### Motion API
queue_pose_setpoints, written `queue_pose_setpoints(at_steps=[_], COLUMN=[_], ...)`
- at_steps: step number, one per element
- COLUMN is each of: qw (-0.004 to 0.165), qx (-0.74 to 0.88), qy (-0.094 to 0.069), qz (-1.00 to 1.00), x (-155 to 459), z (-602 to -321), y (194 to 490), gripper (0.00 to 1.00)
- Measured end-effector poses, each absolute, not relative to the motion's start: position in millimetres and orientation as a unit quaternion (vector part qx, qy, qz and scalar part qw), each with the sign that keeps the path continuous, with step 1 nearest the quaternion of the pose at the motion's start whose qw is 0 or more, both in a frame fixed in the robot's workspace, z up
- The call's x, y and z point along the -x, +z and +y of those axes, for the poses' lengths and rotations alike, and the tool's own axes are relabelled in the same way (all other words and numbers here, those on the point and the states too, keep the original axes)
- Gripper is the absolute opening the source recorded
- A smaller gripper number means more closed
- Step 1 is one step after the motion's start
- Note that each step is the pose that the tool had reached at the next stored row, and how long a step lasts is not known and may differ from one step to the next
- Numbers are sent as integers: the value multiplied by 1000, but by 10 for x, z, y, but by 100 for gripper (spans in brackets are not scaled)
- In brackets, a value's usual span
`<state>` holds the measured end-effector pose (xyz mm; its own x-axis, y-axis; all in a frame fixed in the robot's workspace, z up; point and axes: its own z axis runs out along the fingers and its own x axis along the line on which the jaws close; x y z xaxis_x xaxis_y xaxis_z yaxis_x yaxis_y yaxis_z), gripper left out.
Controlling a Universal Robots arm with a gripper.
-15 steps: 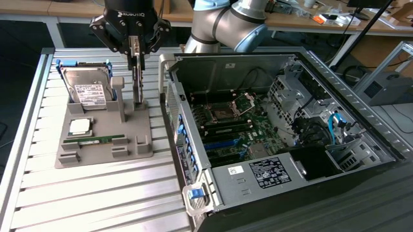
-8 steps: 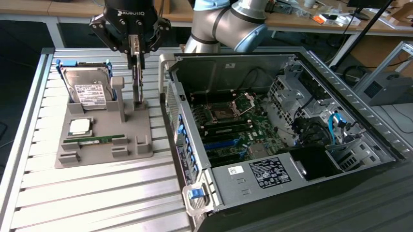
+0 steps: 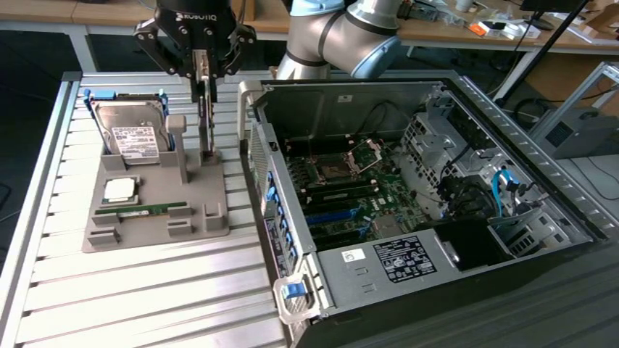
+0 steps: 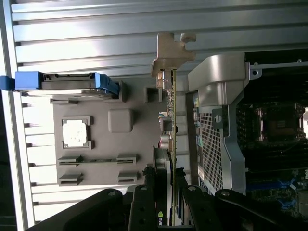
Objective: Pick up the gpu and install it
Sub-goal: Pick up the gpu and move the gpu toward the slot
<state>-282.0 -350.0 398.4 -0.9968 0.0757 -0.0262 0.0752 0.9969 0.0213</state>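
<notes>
Half done: my black gripper (image 3: 201,75) pinches the thin dark gpu card (image 3: 206,119) beneath it; open metal case (image 3: 257,145) alongside, card uninstalled.

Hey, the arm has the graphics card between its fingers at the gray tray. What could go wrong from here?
1. The gpu is thin and pinched edge-on by the gripper; it might tilt or slip.
2. Its lower end sits among the posts of the gray holder and could snag.
3. The computer case wall stands close beside it; a sideways move may clip it.
</notes>
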Motion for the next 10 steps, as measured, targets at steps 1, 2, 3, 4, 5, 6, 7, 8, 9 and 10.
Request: queue_pose_setpoints(at_steps=[1, 2, 3, 4, 5, 6, 7, 8, 9, 10], qw=[14, 13, 14, 14, 13, 14, 14, 14, 13, 13], qx=[-38, -38, -38, -38, -38, -38, -38, -38, -38, -38], qy=[10, 10, 10, 11, 11, 11, 11, 11, 11, 11], qz=[999, 999, 999, 999, 999, 999, 999, 999, 999, 999], x=[2820, 2820, 2820, 2820, 2820, 2820, 2820, 2820, 2820, 2820], z=[-3499, -3500, -3500, -3500, -3500, -3500, -3500, -3499, -3500, -3499], y=[3989, 3992, 3997, 4000, 4003, 4005, 4008, 4011, 4014, 4017], gripper=[27, 27, 27, 27, 27, 27, 27, 27, 27, 27])
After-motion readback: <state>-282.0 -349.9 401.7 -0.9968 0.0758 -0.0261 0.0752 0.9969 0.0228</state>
